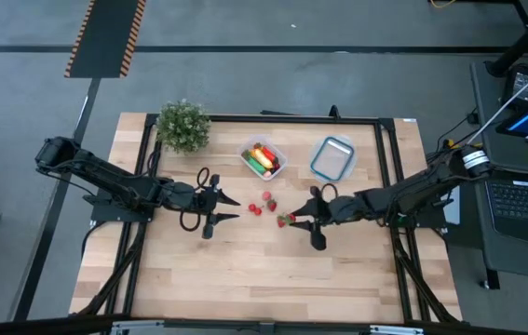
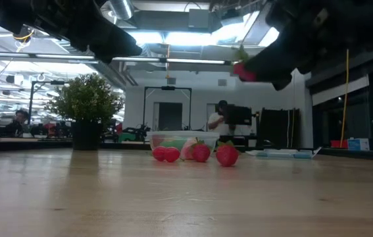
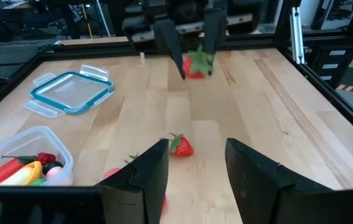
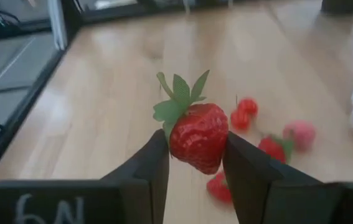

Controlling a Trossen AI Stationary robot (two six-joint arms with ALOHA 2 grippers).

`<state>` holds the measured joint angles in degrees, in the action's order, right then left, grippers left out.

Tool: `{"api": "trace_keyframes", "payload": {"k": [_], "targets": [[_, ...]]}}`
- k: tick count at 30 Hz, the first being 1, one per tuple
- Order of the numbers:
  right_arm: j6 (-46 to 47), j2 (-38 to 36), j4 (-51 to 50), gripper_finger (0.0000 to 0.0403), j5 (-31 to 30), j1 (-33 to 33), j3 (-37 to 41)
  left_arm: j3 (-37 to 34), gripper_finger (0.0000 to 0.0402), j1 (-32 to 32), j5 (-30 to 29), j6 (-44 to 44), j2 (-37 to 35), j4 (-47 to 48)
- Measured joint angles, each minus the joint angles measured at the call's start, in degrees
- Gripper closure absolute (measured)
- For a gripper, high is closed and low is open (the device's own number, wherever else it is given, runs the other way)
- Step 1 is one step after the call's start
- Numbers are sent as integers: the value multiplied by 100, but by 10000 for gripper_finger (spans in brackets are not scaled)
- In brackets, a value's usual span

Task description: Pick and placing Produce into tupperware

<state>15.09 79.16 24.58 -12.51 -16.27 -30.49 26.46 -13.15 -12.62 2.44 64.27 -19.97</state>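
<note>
- table (image 1: 245, 279): light wood, black frame round it; both arms reach in from the sides toward the middle
- left arm: comes in from the table's left; left gripper (image 1: 229, 208) fingers spread apart, nothing between them, pointing at the loose berries; in its wrist view a strawberry lies on the table just ahead of the fingertips (image 3: 157, 158)
- right arm: comes in from the right; right gripper (image 1: 291, 221) clamped on a strawberry (image 4: 198, 137), red with green leaves on top, pinched between both fingers; low view shows it lifted clear of the table
- potted plant (image 1: 182, 125): bushy green, back-left corner of the table, well apart from both grippers
- blue-rimmed lid (image 1: 332, 158): clear, flat on the table, back-right, just beside the tupperware
- tupperware (image 1: 279, 160): clear, back-centre of the table; holds banana (image 1: 262, 161) plus red and green pieces
- loose strawberries (image 1: 264, 205): small cluster on the table between the two grippers, in front of the tupperware; exact count hard to tell
- background: a person at a desk far behind, low view only
</note>
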Motion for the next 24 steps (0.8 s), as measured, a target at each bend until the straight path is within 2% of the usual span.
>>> {"api": "trace_keyframes", "payload": {"k": [7,16,24], "targets": [[-417,-143,1605,274,24,6,797,-2,250,0,-17,0,0,7],[-649,-136,3126,274,811,53,1523,-2,250,11,-32,-17,0,-2],[-653,-136,3784,274,762,53,1955,-2,250,11,-37,-146,0,-7]]}}
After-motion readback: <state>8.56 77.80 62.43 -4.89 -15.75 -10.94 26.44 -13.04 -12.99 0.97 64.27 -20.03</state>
